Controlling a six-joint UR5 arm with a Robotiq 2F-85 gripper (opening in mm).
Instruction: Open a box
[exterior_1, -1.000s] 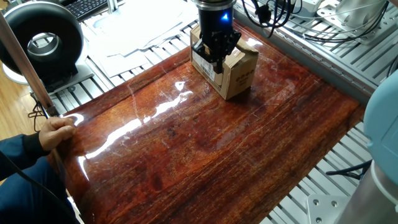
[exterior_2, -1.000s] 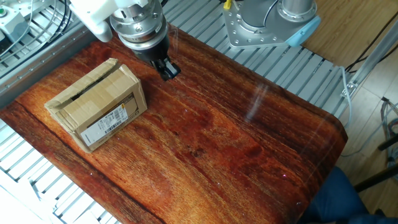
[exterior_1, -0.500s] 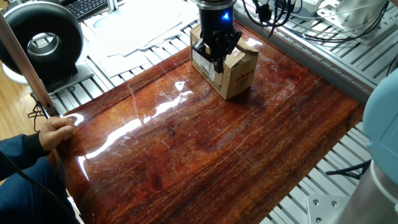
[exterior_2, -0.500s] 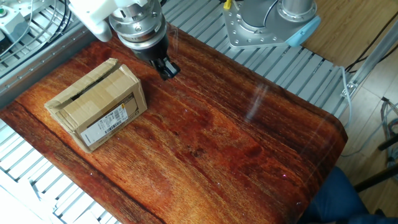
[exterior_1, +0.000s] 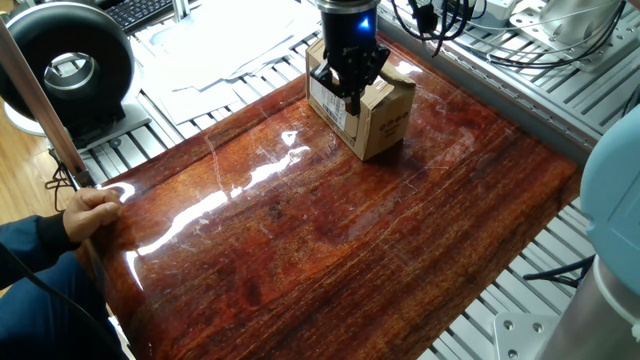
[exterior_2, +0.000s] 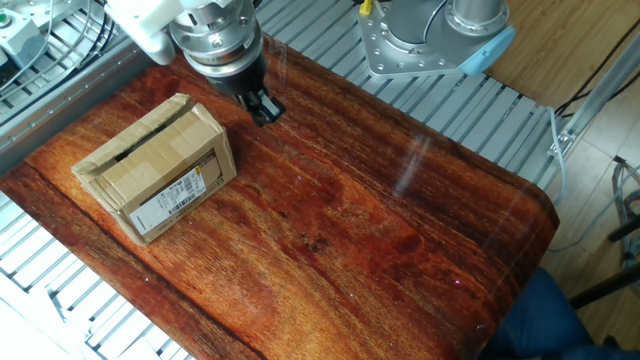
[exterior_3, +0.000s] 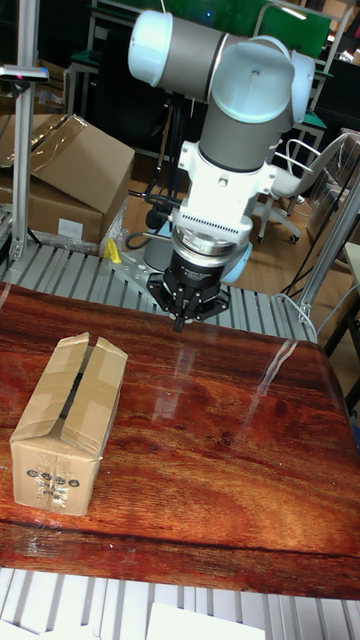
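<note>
The box (exterior_2: 150, 160) is a small brown cardboard carton on the glossy wooden table (exterior_2: 330, 220). It has a white label (exterior_2: 178, 195) on one side, and a dark slit runs between its top flaps. In one fixed view the box (exterior_1: 385, 112) stands at the table's far edge, partly hidden behind my gripper (exterior_1: 352, 106). My gripper (exterior_2: 263, 110) hangs well above the table beside the box, apart from it, with its fingers shut on nothing. The tall fixed view shows the gripper (exterior_3: 181, 321) behind and to the right of the box (exterior_3: 70, 420).
A person's hand (exterior_1: 90, 212) rests on the table's left edge by a thin pole. A black round device (exterior_1: 65, 65), papers and a keyboard lie beyond the table. The arm's base (exterior_2: 430, 35) stands off the far side. Large cartons (exterior_3: 70, 170) sit behind.
The gripper has shifted slightly sideways. The box has not moved.
</note>
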